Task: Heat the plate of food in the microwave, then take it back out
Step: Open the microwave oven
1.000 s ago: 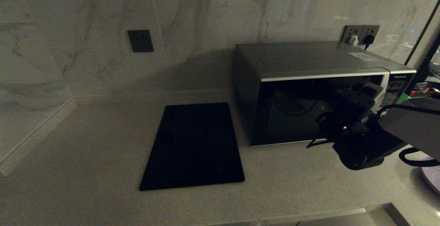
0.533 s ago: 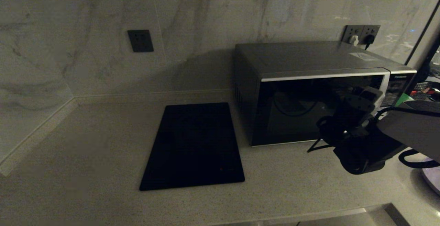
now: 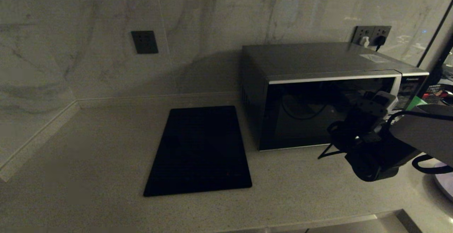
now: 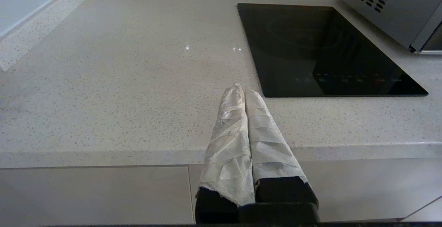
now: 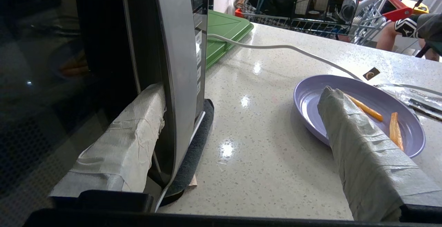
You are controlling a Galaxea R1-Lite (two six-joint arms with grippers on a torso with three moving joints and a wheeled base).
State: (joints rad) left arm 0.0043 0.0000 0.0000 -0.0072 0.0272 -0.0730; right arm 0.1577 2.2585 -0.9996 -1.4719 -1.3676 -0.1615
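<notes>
The right gripper [image 5: 241,127] is at the front of the microwave [image 3: 318,95], by the silver handle [image 5: 179,82] on the door's right side. Its fingers are spread wide. One finger [image 5: 121,140] is tucked behind the handle, touching it, and the other finger [image 5: 362,151] hangs out in the air over the counter [image 3: 88,162]. It is not squeezing anything. In the last second the right arm has dropped a little lower, but the door looks the same, still shut. I think it is hooking the handle to pull the door open, so the task is only starting.

The plate of food [image 5: 359,113] sits on the counter to the right of the microwave, with a few orange sticks on it, not yet inside.

The left gripper [image 4: 244,130] hangs near the counter's front edge, its fingers pressed together and holding nothing
</notes>
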